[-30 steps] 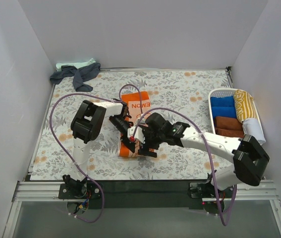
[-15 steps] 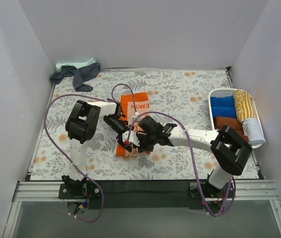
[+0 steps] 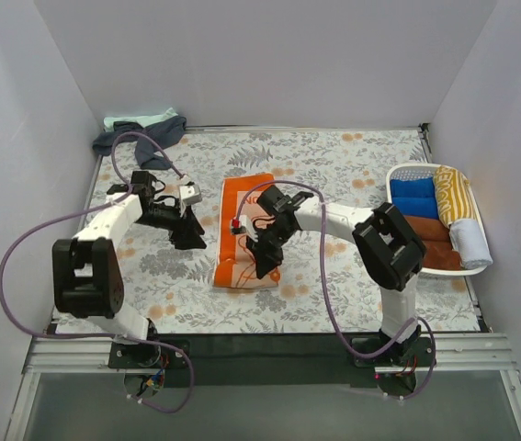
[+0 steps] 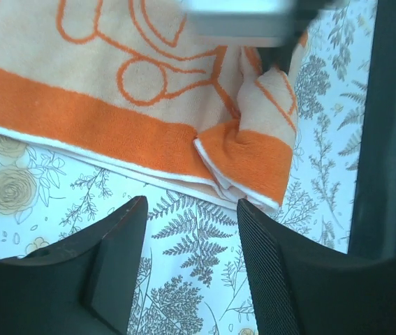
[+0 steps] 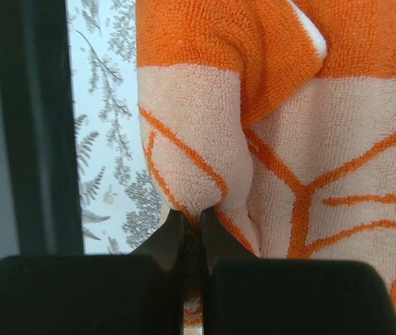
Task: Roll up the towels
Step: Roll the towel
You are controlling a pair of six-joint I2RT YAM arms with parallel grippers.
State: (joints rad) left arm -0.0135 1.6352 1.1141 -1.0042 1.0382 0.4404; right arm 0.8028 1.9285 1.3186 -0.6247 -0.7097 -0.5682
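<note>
Where the orange towel (image 3: 232,197) lies mid-surface on the floral covering (image 3: 352,175), a raised fold is clamped by the right fingers (image 5: 114,293). Orange borders, a peach centre and white hems are displayed. The left fingers (image 4: 114,258) are parted, clear of the towel's side edge.

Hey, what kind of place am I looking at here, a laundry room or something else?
Most likely a robot test cell, not a home: plain white walls box in a floral-covered table, two robot arms are bolted to a metal rail, and a white basket holds rolled towels.
</note>
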